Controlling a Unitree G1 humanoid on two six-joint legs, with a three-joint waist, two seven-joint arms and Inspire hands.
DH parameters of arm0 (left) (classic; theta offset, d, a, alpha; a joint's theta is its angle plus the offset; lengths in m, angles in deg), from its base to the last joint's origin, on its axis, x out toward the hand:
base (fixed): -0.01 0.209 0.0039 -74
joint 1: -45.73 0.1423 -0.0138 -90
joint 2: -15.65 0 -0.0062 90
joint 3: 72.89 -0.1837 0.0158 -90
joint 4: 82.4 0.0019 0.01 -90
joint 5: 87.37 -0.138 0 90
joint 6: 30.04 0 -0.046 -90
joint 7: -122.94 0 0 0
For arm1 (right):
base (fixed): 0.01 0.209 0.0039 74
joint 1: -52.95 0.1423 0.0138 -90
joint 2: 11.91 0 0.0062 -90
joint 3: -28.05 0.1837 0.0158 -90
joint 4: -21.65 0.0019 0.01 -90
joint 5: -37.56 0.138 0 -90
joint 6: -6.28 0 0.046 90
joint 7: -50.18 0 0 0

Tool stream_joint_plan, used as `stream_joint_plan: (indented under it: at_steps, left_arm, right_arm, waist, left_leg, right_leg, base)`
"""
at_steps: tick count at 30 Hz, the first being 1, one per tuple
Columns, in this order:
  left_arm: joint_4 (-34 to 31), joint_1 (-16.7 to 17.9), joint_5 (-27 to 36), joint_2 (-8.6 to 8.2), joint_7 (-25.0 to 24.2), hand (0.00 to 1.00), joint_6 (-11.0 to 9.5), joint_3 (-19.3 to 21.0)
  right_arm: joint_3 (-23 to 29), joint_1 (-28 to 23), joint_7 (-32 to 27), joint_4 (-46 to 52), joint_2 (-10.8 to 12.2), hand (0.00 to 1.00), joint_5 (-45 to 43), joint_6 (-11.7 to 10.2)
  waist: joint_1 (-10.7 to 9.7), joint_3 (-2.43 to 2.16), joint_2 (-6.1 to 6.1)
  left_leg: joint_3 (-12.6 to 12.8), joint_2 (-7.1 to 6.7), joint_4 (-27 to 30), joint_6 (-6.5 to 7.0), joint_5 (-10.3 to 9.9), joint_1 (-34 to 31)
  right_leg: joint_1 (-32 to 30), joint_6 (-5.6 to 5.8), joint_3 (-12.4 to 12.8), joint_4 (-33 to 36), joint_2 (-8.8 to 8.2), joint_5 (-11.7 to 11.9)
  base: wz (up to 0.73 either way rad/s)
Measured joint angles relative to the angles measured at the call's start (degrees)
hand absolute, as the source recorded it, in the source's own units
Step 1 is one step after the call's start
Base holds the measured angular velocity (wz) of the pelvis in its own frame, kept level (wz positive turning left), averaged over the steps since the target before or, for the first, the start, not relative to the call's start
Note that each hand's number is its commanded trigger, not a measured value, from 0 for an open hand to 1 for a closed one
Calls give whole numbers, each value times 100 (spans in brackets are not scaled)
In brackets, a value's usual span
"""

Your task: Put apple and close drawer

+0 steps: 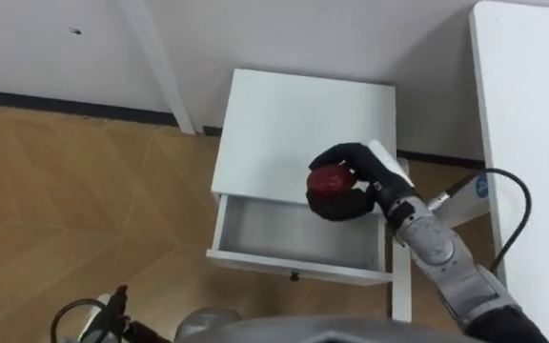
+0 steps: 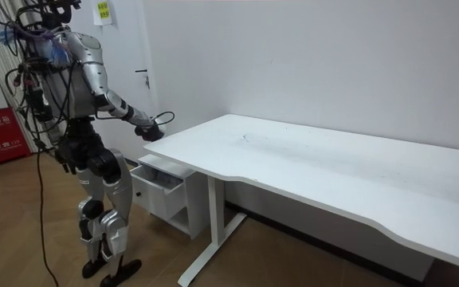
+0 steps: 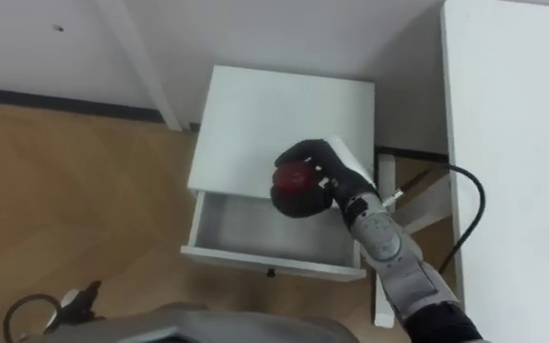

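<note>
A wooden floor (image 1: 65,191) runs up to a white wall, and against that wall stands a small white cabinet (image 1: 294,124) with its 1 drawer (image 1: 284,233) pulled out toward the robot. Just beside the cabinet, on the robot's right, is the end of a long white desk (image 1: 532,114).

In the room view the robot stands upright on its 2 feet in front of the cabinet, at the desk's end on the room view's left, with its right arm stretched forward.

The right hand (image 1: 365,176) has its fingers and thumb curled round a red apple (image 1: 330,179). The apple is held in the air over the front edge of the cabinet's top, toward its right front corner and just above the back of the drawer.

The left hand (image 2: 68,165) hangs low beside the robot's hip in the room view. Its fingers are open.
</note>
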Motion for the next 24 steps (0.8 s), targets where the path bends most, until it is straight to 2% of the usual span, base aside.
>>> stream_joint_plan:
  at_steps: [4,10,11,12,13,17,24]
  left_arm:
    - [-38,-3,-20,1,-49,0,4,-61]
    - [15,-93,-16,2,-159,0,2,-244]
    - [15,-144,-14,2,-204,0,-7,-247]
    - [17,-194,-15,2,-228,0,-16,-248]
    - [21,-216,-14,2,-233,0,-20,-248]
    - [43,-233,-7,-1,-237,0,-43,-317]
    - [64,-206,39,-10,-225,0,-63,-353]
  right_arm:
    - [-27,26,190,-7,2,100,1,17]
    - [-73,85,351,-235,34,100,8,15]
    - [-73,108,359,-317,47,92,7,21]
    - [-74,108,360,-322,46,49,8,23]
    - [-73,111,360,-328,48,0,11,22]
    - [-78,127,349,-541,53,0,90,16]
    - [-235,145,325,-800,51,0,111,-7]
  waist:
    - [25,11,-65]
    - [50,45,-61]
    - [58,52,-55]
    - [55,60,-43]
    - [55,63,-40]
    - [65,84,15]
    - [66,80,12]
  left_leg:
    - [-91,-12,14,3,2,17]
    - [-97,-18,138,7,3,-139]
    - [-106,-17,177,7,3,-215]
    - [-125,-16,231,7,3,-321]
    - [-138,-15,243,10,5,-350]
    - [-214,-23,279,16,17,-496]
    - [-317,-46,337,15,19,-652]
  right_leg:
    - [43,0,-50,-4,-8,0]
    - [-27,0,-125,-1,-27,0]
    - [-85,0,-143,6,-31,0]
    - [-149,-1,-180,16,-34,1]
    - [-175,-6,-194,19,-34,5]
    - [-287,-10,-272,35,-44,13]
    - [-373,-10,-410,17,-66,13]
  base:
    - [12]
    - [1]
    - [8]
    - [8]
    - [9]
    - [11]
    - [8]
